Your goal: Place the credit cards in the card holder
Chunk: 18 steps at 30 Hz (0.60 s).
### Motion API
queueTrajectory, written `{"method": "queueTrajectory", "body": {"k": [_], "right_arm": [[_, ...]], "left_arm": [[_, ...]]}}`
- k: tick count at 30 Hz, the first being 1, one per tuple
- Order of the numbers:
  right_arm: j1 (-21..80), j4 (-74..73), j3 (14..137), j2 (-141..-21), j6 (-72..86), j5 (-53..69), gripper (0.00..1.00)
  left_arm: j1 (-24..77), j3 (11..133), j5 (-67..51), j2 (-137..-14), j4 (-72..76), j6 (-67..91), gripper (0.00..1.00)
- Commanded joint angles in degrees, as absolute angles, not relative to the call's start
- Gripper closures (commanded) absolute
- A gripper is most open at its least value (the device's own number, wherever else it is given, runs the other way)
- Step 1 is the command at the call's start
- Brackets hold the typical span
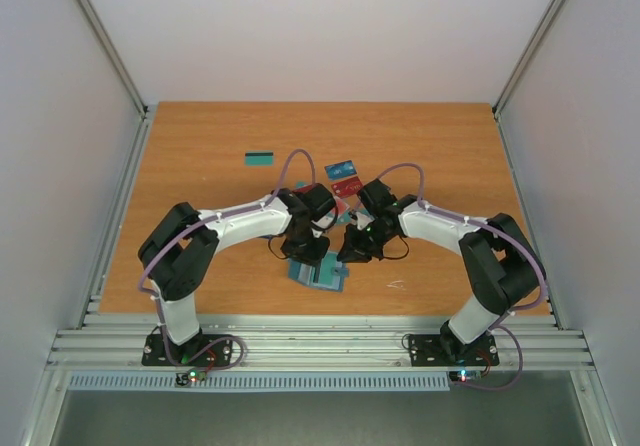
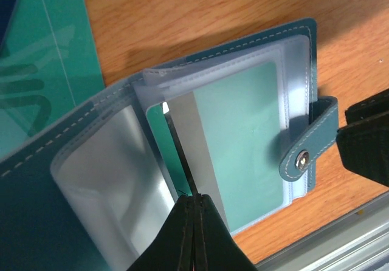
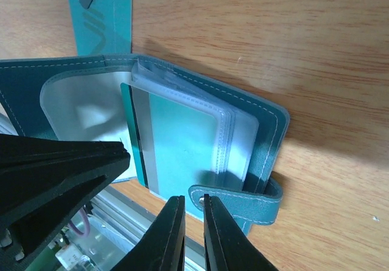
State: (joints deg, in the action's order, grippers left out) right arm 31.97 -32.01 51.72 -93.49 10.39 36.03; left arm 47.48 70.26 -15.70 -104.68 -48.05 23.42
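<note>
The card holder point(image 1: 318, 275) lies open on the table between my two grippers, its clear sleeves fanned out point(image 2: 243, 70) point(image 3: 270, 131). A teal card point(image 2: 246, 143) with a grey and a dark stripe lies partly inside a sleeve, also seen in the right wrist view point(image 3: 182, 143). My left gripper point(image 2: 194, 197) point(image 1: 308, 251) is shut, and its tips rest on that card's striped edge. My right gripper point(image 3: 193, 205) point(image 1: 352, 253) is slightly open beside the holder's snap strap point(image 3: 243, 201), with nothing seen between its fingers. Loose cards lie behind: teal point(image 1: 260, 158), blue point(image 1: 340, 169), red point(image 1: 347, 185).
Another teal card point(image 2: 42, 58) point(image 3: 103, 16) lies under the holder's far side. The aluminium rail point(image 2: 340, 246) point(image 3: 121, 246) at the table's near edge runs just below the holder. Grey walls close in the table on three sides.
</note>
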Motion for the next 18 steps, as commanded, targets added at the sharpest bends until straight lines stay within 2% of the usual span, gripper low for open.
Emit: {"method": "queueTrajectory", "body": {"k": [1, 11, 18], "right_arm": [[31.9, -32.0, 53.34, -94.54, 10.9, 36.91, 0.88], [31.45, -33.21, 55.19, -95.59, 10.64, 36.44, 0.81], [31.0, -32.66, 55.33, -95.14, 10.14, 38.28, 0.72]], "left_arm": [[46.87, 69.57, -13.81, -105.75, -46.23, 22.28, 1.0], [46.34, 69.63, -16.12, -108.02, -44.62, 20.8, 1.0], [45.7, 69.53, -16.96, -109.63, -44.21, 20.48, 1.0]]}}
